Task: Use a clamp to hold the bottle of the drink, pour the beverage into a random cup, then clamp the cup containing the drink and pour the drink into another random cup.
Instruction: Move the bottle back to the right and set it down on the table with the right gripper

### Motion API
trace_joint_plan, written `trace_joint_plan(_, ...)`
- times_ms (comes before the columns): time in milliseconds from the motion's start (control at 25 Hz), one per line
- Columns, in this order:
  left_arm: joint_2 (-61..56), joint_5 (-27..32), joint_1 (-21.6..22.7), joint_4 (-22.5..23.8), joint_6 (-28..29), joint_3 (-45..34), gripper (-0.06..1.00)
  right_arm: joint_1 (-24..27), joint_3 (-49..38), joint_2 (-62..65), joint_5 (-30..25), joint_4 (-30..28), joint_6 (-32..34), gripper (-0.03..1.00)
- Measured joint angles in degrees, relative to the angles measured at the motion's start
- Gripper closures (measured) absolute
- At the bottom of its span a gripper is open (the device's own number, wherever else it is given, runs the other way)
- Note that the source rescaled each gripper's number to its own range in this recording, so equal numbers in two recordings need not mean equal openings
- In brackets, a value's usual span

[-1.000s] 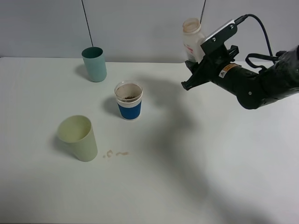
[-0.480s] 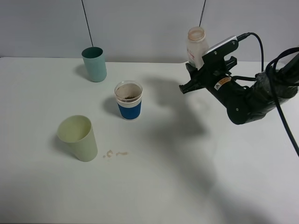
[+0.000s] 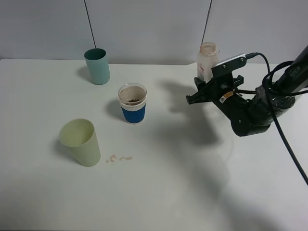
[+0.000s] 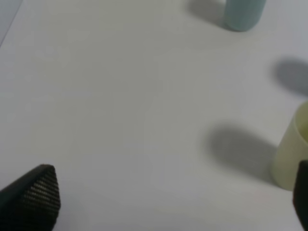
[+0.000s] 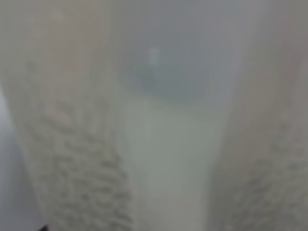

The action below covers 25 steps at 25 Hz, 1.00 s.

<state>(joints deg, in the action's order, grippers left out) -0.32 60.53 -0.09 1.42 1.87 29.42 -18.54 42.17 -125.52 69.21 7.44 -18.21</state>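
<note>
Right tool (image 3: 198,91): you are grasping the bottle (image 3: 207,57) — upright, at the rear right of the tabletop (image 3: 159,192).
Left tool (image 4: 166,195): hanging released, fingertips wide apart.
Blue cup (image 3: 132,105): carrying brown drink — well apart from the bottle.

- High view: bright, even, sharp across the pale bench (image 3: 159,192).
- Soft shadows fall toward the left edge from the blue cup (image 3: 132,103) and arm (image 3: 250,115).
- Left wrist view: bright, slightly soft.
- Right wrist view: bottle (image 5: 159,144) wholly out of focus, hazy.

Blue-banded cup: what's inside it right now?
Dark brown contents show inside the blue-banded cup, below the rim. The cup's wall hides how deep they go. The right gripper holds the bottle apart from it.
</note>
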Motion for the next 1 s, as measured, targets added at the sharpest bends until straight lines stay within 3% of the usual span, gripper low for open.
trace_joint_plan(560,0.0,0.0,0.0,0.0,0.0,0.0,0.01,10.62,0.2,-0.56,0.02,-4.35,5.81,0.97)
trace_joint_plan(1000,0.0,0.0,0.0,0.0,0.0,0.0,0.01,11.36,6.76,-5.1,0.0,-9.32,7.36,0.97)
